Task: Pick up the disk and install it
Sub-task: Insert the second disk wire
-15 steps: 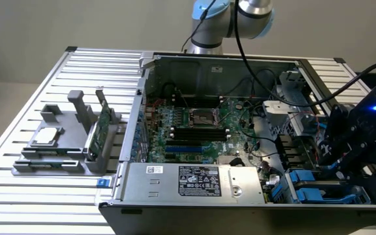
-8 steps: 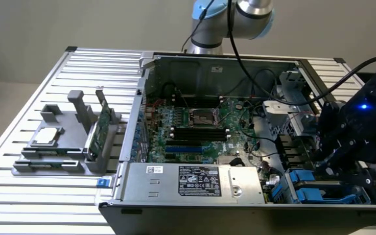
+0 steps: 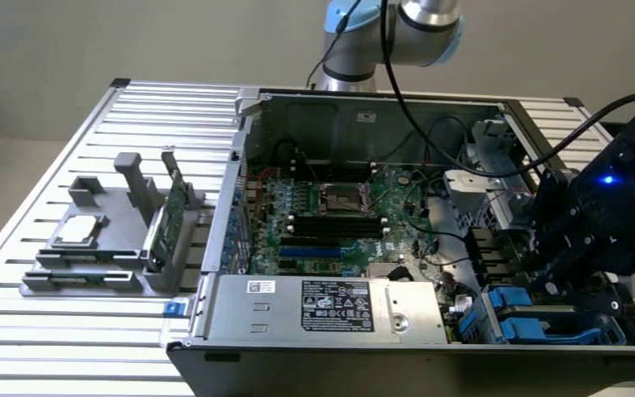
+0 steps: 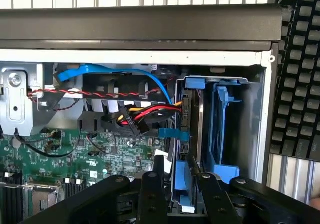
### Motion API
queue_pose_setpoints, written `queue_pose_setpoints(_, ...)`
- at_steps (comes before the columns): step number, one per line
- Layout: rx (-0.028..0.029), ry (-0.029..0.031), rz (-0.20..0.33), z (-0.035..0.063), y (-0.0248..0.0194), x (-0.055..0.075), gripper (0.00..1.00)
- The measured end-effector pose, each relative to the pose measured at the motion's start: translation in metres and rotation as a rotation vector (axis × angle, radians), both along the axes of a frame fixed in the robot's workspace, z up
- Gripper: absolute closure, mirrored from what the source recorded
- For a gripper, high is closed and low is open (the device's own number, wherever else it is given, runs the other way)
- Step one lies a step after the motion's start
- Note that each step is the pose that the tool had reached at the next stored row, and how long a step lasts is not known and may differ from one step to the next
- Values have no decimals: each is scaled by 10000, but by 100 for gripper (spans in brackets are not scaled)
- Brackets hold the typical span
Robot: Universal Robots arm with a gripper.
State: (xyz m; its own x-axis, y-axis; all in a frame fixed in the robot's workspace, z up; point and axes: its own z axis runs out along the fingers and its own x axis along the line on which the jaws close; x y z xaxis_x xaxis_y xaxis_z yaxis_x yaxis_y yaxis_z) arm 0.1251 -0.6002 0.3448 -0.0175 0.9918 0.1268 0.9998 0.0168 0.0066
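Here the gripper (image 4: 182, 184) sits low inside the open computer case (image 3: 295, 310), fingers (image 4: 152, 194) partly closed, pinching the blue-framed disk (image 4: 182, 176) on edge. Disk stands upright in the drive bay (image 4: 220, 129), beside an empty blue carrier (image 4: 222, 134).

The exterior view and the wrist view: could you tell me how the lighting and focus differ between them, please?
Exterior view: even, soft light, the computer case interior dim, a blue indicator light glaring on the dark gripper housing. Wrist view: the drive bay is brighter, the disk in its blue carrier reads clearly, while the near fingers are dark silhouettes.
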Motion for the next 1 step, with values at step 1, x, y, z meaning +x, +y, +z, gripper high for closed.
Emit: queue_pose_setpoints(1, 0, 0, 0, 0, 0, 0, 69)
